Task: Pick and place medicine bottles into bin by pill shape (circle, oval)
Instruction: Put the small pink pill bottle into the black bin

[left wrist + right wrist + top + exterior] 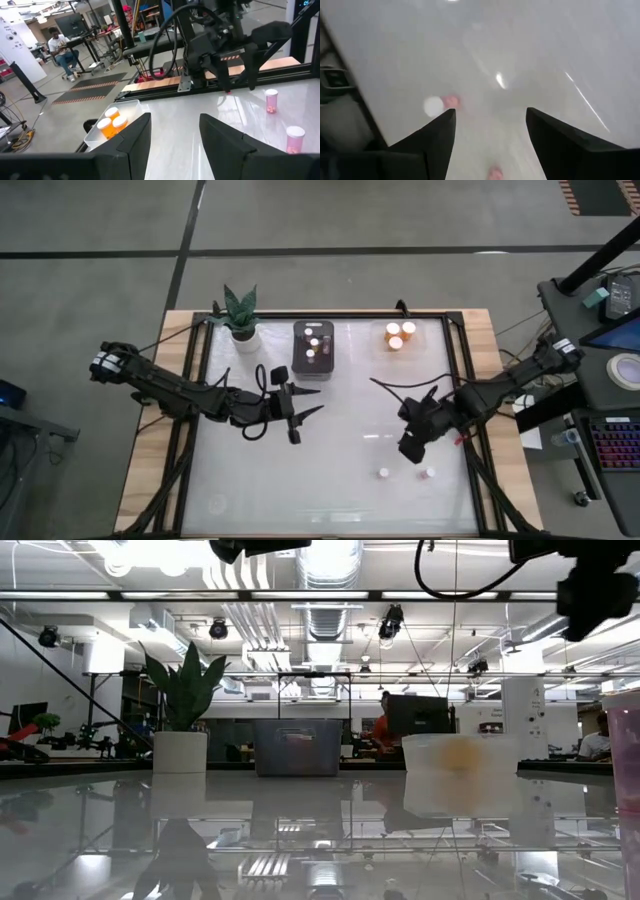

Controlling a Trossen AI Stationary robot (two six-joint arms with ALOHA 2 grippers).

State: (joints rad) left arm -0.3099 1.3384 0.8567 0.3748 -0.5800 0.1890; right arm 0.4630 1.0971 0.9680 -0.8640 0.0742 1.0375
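Note:
Two small pinkish medicine bottles with white caps (pixel 383 473) (pixel 430 474) stand upright on the white table near its front edge. My right gripper (pixel 412 448) hangs above and a little behind them, tipped downward and open. In the right wrist view one bottle (pixel 440 104) shows just outside a finger and another (pixel 494 173) low between the fingers (pixel 490 130). My left gripper (pixel 318 401) waits open and level over the table's middle, with nothing between its fingers (pixel 175 135). Orange bottles (pixel 111 125) sit in a clear bin (pixel 400 335). Smaller bottles sit in a dark bin (pixel 313 350).
A potted plant (pixel 240 315) stands at the far left corner, left of the dark bin. A black frame (pixel 455 370) runs along the table's edges. In the low view a pinkish bottle (pixel 625 790) looms at the right edge. A wide stretch of bare tabletop lies between the arms.

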